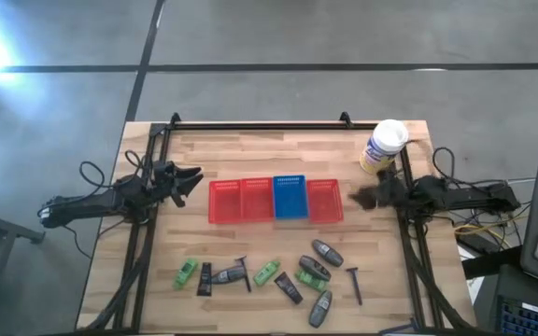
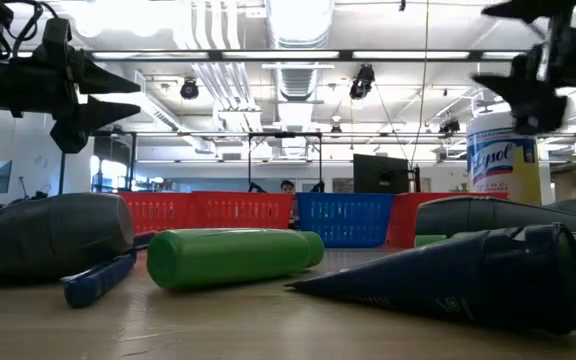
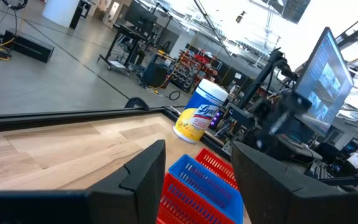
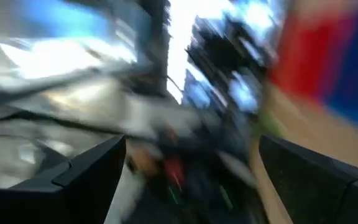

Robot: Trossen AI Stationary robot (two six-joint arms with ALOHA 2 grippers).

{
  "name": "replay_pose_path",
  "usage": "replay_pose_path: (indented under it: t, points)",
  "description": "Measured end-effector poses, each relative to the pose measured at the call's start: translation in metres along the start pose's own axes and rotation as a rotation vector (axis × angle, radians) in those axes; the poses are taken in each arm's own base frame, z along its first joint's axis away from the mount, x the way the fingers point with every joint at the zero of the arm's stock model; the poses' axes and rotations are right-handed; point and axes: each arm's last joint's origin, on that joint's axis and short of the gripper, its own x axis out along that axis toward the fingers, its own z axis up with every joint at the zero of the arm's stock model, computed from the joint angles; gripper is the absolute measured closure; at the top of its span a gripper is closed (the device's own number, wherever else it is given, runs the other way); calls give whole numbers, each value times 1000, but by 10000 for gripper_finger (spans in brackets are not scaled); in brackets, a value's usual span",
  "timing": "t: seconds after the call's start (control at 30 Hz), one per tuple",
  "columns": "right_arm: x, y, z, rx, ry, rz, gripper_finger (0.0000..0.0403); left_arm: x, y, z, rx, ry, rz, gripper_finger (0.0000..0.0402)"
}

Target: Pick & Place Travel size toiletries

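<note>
The toiletries lie loose along the table's near edge: green tubes [image 1: 186, 273] [image 1: 267, 272], black tubes [image 1: 205, 278] [image 1: 288, 287], grey oval bottles [image 1: 327, 252] [image 1: 320, 308] and thin dark razors [image 1: 353, 284]. The low view shows a green tube [image 2: 233, 257], a black tube [image 2: 468, 275] and a grey bottle [image 2: 48, 235] lying on their sides. My left gripper [image 1: 187, 179] [image 3: 197, 186] hovers open left of the baskets. My right gripper [image 1: 362, 196] [image 4: 191, 180] hovers open right of them, beside the canister. Neither holds anything.
A row of mesh baskets sits mid-table: red [image 1: 225, 201], red [image 1: 255, 199], blue [image 1: 290, 197], red [image 1: 324, 201]. A white canister with a blue label [image 1: 384, 147] stands at the far right, close to my right arm. Bare wood lies between baskets and toiletries.
</note>
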Motion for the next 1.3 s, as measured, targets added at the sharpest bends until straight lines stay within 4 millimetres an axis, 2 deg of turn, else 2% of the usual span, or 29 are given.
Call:
replay_pose_path:
  t: [0.2,0.3,0.37,0.47,0.57,0.7,0.87,1.07,1.3]
  points:
    - [2,14,-28,174,343,-640,39,0,0,0,0,0,0,213]
    - [5,26,-43,191,393,-897,39,0,0,0,0,0,1,213]
    - [15,32,-56,210,403,-1005,39,0,0,0,0,1,0,213]
    - [34,35,-79,220,402,-1125,39,0,0,0,0,0,0,213]
    - [56,28,-104,212,377,-1256,39,0,0,0,0,0,0,213]
    - [83,6,-133,168,345,-1420,39,0,0,0,0,0,1,213]
    - [106,-26,-155,96,375,-1574,51,0,0,0,0,0,1,213]
    - [121,-47,-170,34,465,-1646,115,0,0,0,0,0,1,213]
    - [122,-55,-172,20,477,-1654,213,0,0,0,1,2,1,213]
